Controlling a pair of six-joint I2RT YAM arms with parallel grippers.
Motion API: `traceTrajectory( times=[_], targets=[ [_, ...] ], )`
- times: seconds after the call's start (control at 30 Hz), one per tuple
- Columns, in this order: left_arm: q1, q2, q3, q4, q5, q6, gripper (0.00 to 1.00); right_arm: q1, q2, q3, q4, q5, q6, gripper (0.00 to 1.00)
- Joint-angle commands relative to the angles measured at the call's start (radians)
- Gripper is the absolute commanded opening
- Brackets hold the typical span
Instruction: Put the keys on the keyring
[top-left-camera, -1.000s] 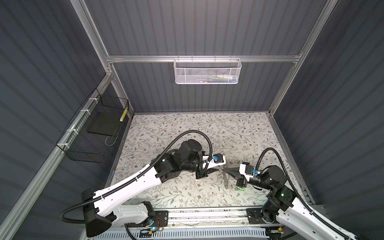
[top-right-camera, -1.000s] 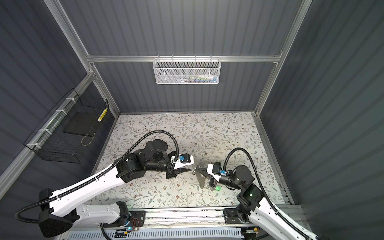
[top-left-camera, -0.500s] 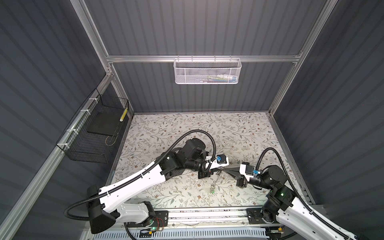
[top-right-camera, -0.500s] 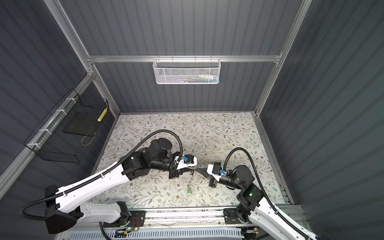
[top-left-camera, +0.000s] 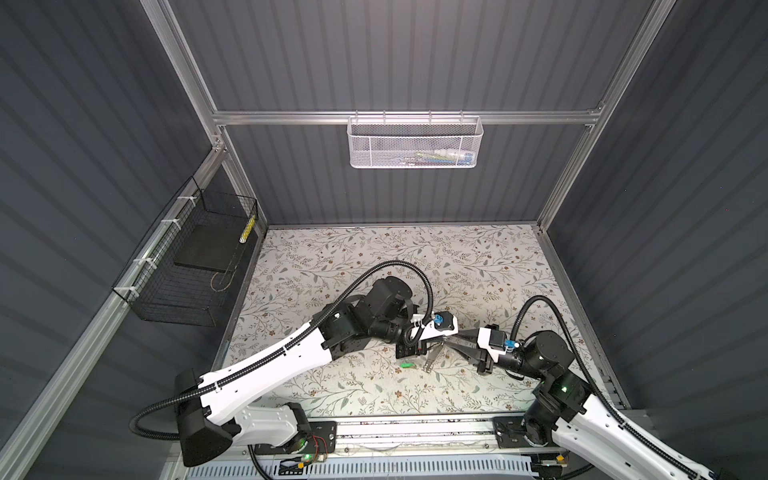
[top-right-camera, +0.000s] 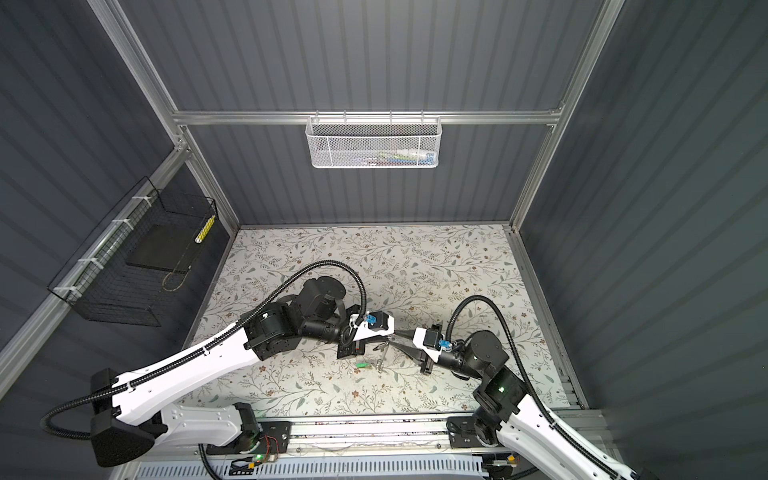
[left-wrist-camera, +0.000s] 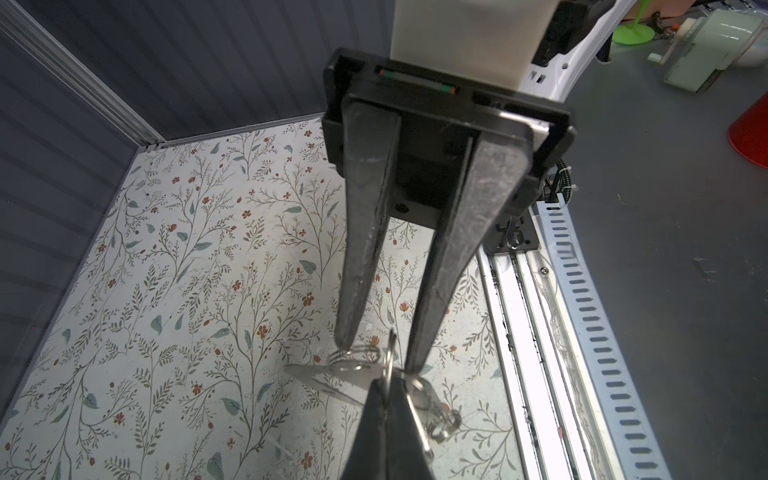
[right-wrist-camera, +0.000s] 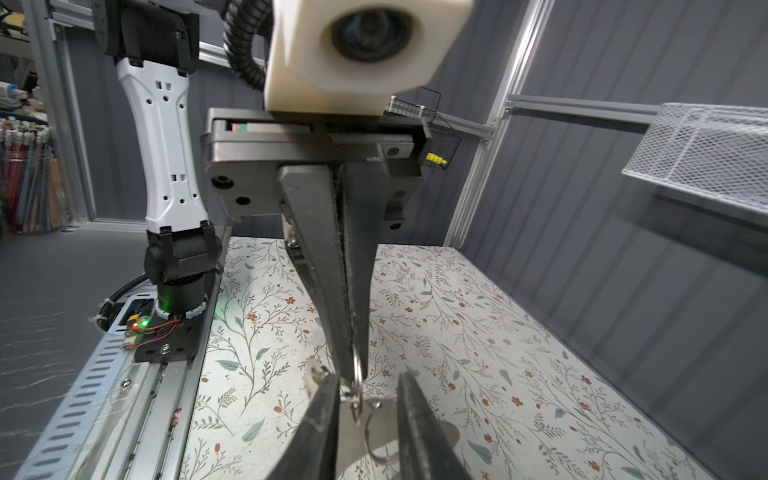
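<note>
Dark grey ribbed walls box in my floral table top (top-left-camera: 374, 266), and I take the front rail (top-left-camera: 415, 430), which carries both arms, as my mark. The two claws meet nose to nose just behind the middle of that rail, lifted clear of the table.

My left gripper (right-wrist-camera: 353, 368) is clenched, its tips pressed together on a thin metal ring (right-wrist-camera: 358, 374) held edge-on. My right gripper (left-wrist-camera: 380, 353) is released. Its fingers (left-wrist-camera: 361, 257) are spread, with one tip on either side of that ring. Whether either tip touches the wire, I cannot tell.

A silver key (left-wrist-camera: 313, 374) sticks out sideways from the ring, and in both top views it dangles from the meeting point toward the rail. A second silver piece (left-wrist-camera: 434, 409) hangs close against my left claw, too blurred for me to name.

The green tag (top-left-camera: 405, 365) sits low on the rail side of the claws, just beside the key toward my left arm. I cannot tell whether it lies on the table or hangs.

Opposite the rail, a white mesh basket (top-left-camera: 415, 141) hangs on the far wall. Off the rail's left end, a black wire basket (top-left-camera: 187, 266) is fixed to the side wall.
</note>
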Motion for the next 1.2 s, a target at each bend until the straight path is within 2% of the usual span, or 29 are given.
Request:
traceTrajectory(
  times=[0.0, 0.1, 0.27, 0.47, 0.63, 0.8, 0.93, 1.17],
  targets=[
    [-0.003, 0.043, 0.092, -0.101, -0.07, 0.029, 0.0, 0.0, -0.025, 0.029, -0.087, 0.113, -0.027, 0.37],
    [-0.004, 0.109, 0.199, -0.227, -0.104, 0.049, 0.0, 0.0, -0.04, 0.05, -0.132, 0.16, -0.049, 0.42],
    [-0.003, 0.176, 0.289, -0.325, -0.13, 0.069, 0.0, 0.001, -0.041, 0.08, -0.182, 0.177, -0.078, 0.44],
    [-0.005, 0.208, 0.324, -0.353, -0.132, 0.083, 0.0, 0.001, -0.025, 0.084, -0.168, 0.216, -0.075, 0.37],
    [-0.004, 0.215, 0.333, -0.349, -0.118, 0.083, 0.0, 0.001, 0.006, 0.081, -0.141, 0.198, -0.062, 0.31],
    [-0.006, 0.224, 0.347, -0.355, -0.116, 0.084, 0.0, 0.001, 0.032, 0.077, -0.096, 0.128, -0.042, 0.28],
    [-0.005, 0.23, 0.351, -0.357, -0.123, 0.084, 0.0, 0.002, 0.041, 0.076, -0.079, 0.092, -0.034, 0.28],
    [-0.004, 0.234, 0.351, -0.353, -0.134, 0.08, 0.0, 0.001, 0.047, 0.074, -0.078, 0.105, -0.03, 0.28]
  ],
)
